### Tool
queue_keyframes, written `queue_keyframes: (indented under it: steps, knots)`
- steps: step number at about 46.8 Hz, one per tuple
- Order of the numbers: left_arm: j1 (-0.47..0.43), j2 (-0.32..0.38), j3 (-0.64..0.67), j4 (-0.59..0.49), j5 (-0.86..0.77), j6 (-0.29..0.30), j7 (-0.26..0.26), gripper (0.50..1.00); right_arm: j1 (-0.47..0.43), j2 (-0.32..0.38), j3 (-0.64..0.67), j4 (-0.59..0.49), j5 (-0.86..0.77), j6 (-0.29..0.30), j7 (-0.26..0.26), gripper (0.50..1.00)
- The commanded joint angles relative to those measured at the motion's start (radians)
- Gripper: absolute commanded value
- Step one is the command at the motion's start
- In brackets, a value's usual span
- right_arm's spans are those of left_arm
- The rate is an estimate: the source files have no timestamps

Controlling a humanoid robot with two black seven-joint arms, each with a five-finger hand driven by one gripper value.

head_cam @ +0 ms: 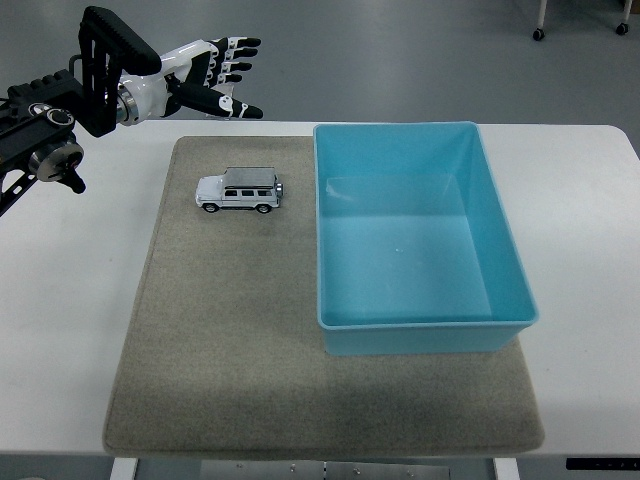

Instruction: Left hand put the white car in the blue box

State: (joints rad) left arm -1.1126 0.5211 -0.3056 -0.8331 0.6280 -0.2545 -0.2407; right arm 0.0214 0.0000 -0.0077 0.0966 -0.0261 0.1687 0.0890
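The white toy car (240,190) stands on its wheels on the grey mat (230,330), a little left of the blue box (420,240). The box is an open, light-blue rectangular bin with nothing inside. My left hand (222,77) hovers above the table's far edge, up and slightly left of the car, with its black-and-white fingers (240,44) spread and holding nothing. The black left arm (60,120) enters from the upper left. My right arm does not show.
The white table (60,300) carries the mat, and the box sits on the mat's right half. Grey floor lies beyond the far edge. Furniture casters (540,33) show at the top right.
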Motion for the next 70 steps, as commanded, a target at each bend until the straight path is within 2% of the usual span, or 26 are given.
queue_keyframes:
  steps: [1, 9, 28, 42, 50, 56, 60, 62, 70]
  knots:
    - [-0.006, 0.011, 0.0, -0.014, 0.108, -0.011, 0.0, 1.0, 0.0, 0.0, 0.0, 0.0, 0.0, 0.0, 0.0, 0.936]
    - [-0.012, 0.014, 0.0, -0.026, 0.252, -0.014, 0.0, 1.0, 0.0, 0.0, 0.0, 0.0, 0.0, 0.0, 0.0, 0.936]
    - [-0.009, 0.022, 0.06, -0.129, 0.574, -0.002, -0.011, 1.0, 0.0, 0.0, 0.0, 0.0, 0.0, 0.0, 0.0, 0.936]
    - [-0.006, 0.017, 0.06, -0.12, 0.769, 0.017, -0.011, 0.999, 0.0, 0.0, 0.0, 0.0, 0.0, 0.0, 0.0, 0.936]
    - [0.005, 0.01, 0.063, -0.103, 0.818, 0.052, -0.011, 0.988, 0.0, 0.0, 0.0, 0.0, 0.0, 0.0, 0.0, 0.936]
    - [-0.003, 0.004, 0.092, -0.066, 0.822, 0.057, -0.011, 0.977, 0.0, 0.0, 0.0, 0.0, 0.0, 0.0, 0.0, 0.936]
    - [-0.003, -0.007, 0.094, -0.063, 0.82, 0.058, -0.011, 0.966, 0.0, 0.0, 0.0, 0.0, 0.0, 0.0, 0.0, 0.936]
    - [-0.003, -0.012, 0.095, -0.063, 0.82, 0.057, -0.012, 0.941, 0.0, 0.0, 0.0, 0.0, 0.0, 0.0, 0.0, 0.936]
    - [0.002, -0.027, 0.094, -0.063, 0.819, 0.055, -0.012, 0.926, 0.0, 0.0, 0.0, 0.0, 0.0, 0.0, 0.0, 0.936]
